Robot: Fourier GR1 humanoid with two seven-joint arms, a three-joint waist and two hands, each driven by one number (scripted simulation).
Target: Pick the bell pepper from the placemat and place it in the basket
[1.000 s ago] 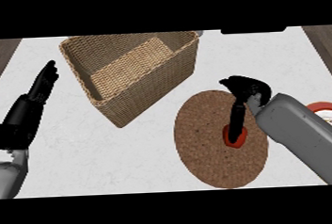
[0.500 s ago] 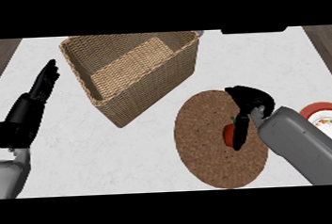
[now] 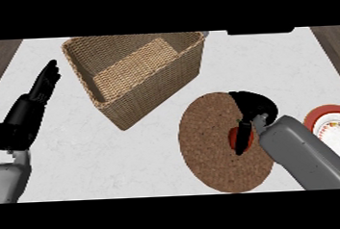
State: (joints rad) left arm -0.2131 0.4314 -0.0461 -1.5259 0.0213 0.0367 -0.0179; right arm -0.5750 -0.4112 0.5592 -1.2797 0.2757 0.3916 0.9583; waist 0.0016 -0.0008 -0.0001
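I see one red bell pepper (image 3: 241, 135) on one round placemat (image 3: 210, 143), my right robot hand (image 3: 253, 114) over it; one basket (image 3: 139, 74); left robot hand (image 3: 30, 110) open.

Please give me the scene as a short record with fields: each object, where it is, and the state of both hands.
basket: upper middle of counter, nothing visible inside
placemat: round, brown, right of the basket and nearer the robot
pepper: red, on the placemat, mostly hidden by the right hand
plate: right edge, partly behind the right forearm
right hand: over the placemat, fingers not yet closed round the pepper
left hand: open, resting at the left edge, fingers up
task state: pepper not yet in the basket
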